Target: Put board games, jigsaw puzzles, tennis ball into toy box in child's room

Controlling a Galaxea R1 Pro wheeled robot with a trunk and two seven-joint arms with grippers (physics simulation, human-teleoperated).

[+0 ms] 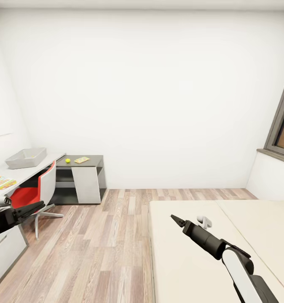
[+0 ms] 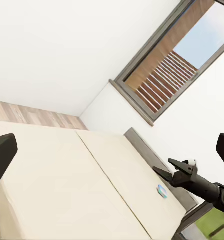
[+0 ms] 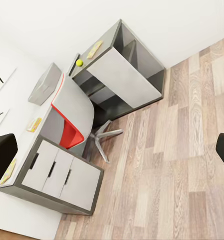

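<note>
i had the long pale grey-white desk with white drawers (image 1: 28, 170) along the left wall, joined at its far end to the lower dark grey side unit (image 1: 93, 160). the shallow pale grey toy box (image 1: 26, 158) sat on the desk toward its far end. the small yellow-green tennis ball (image 1: 68, 160) lay on the side unit's top near the edge nearest the desk, and a thin flat multicolour jigsaw puzzle (image 1: 81, 160) lay just beside it, apart from it. a flat colourfully printed rectangle (image 1: 2, 182) rested near the desk's front edge; i could not tell whether it was game or puzzle. the red and white chair (image 1: 37, 189) stood tucked against the desk. the plain beige bed (image 1: 192, 252) lay under my right gripper (image 1: 174, 219), whose fingers stood apart, grasping nothing. my left gripper (image 1: 37, 206) hung before the desk; its black fingers (image 2: 2, 152) stood spread, released.
</note>
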